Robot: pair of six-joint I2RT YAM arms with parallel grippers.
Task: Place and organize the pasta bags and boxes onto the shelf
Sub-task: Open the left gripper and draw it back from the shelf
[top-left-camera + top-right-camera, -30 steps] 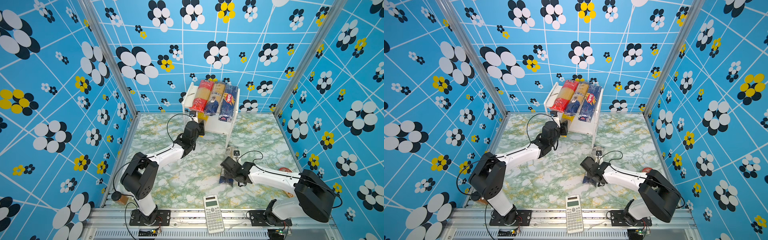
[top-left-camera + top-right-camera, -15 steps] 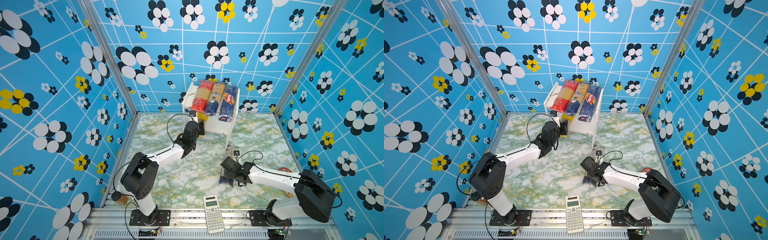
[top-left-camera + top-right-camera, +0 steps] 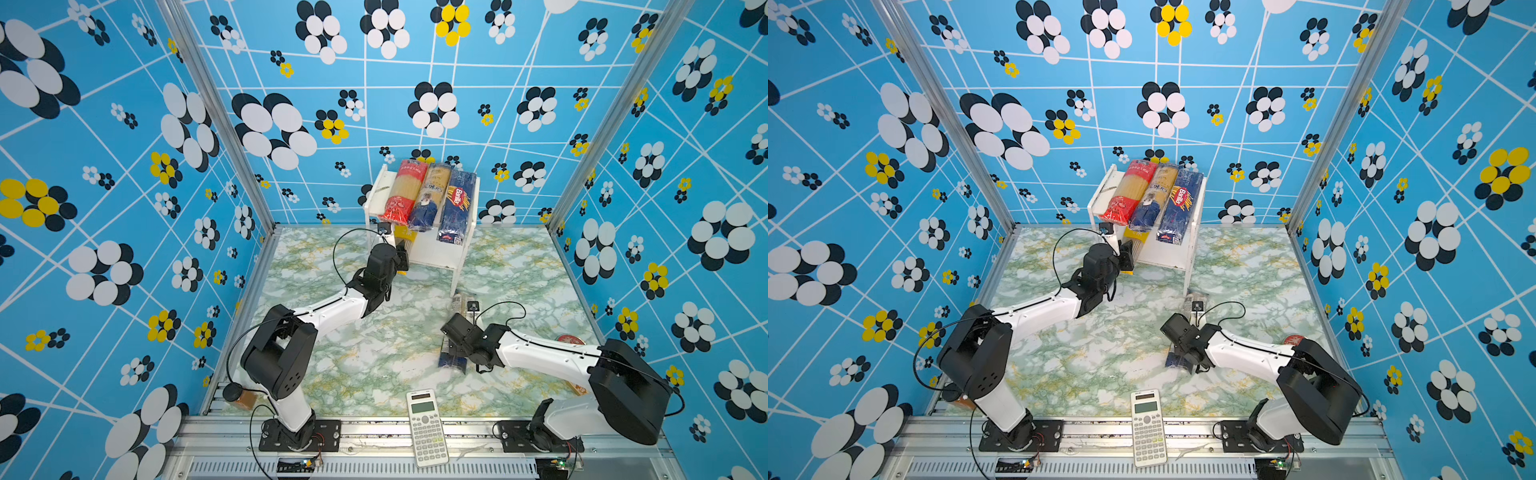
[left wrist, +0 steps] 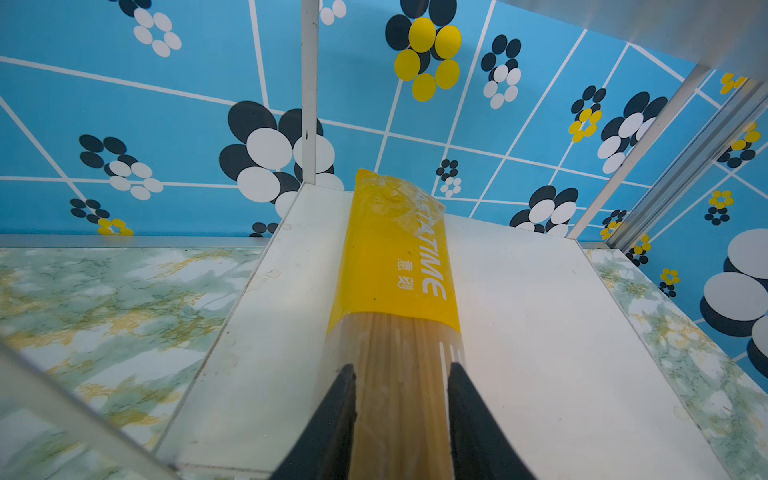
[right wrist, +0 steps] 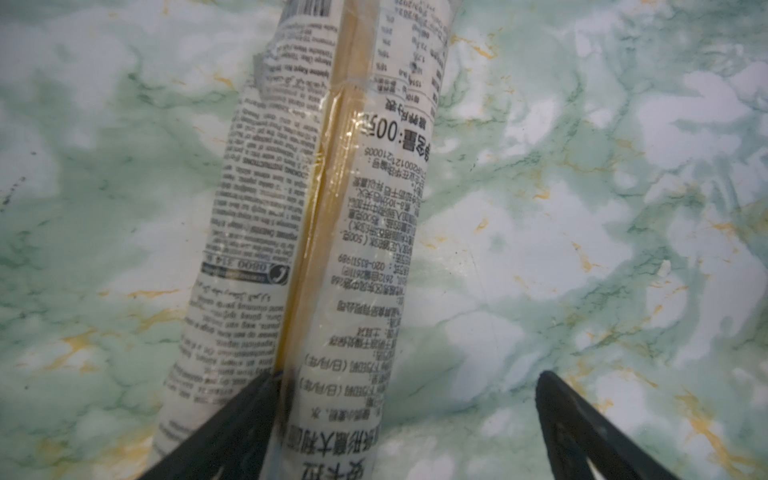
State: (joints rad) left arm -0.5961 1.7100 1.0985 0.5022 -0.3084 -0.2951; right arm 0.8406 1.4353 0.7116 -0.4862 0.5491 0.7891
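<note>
yellow bag point(image 3: 405, 237) mostly under shelf point(image 3: 380, 193) top

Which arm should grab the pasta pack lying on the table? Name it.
Right: right gripper hangs, jaws open, over that pack; left gripper is closing on the yellow bag on the shelf.

**Bright blue, marble green**

The walls point(image 3: 124, 166) are blue with white lines and black, white and yellow flowers. The counter point(image 3: 374, 345) is green-and-white marble, veined yellow. The shelf point(image 3: 379, 193) is white. It carries a red-ended bag point(image 3: 405, 191), a navy-ended bag point(image 3: 428, 199), a dark blue Barilla box point(image 3: 457, 203) and a yellow bag point(image 4: 395, 257) with white lettering.
</note>
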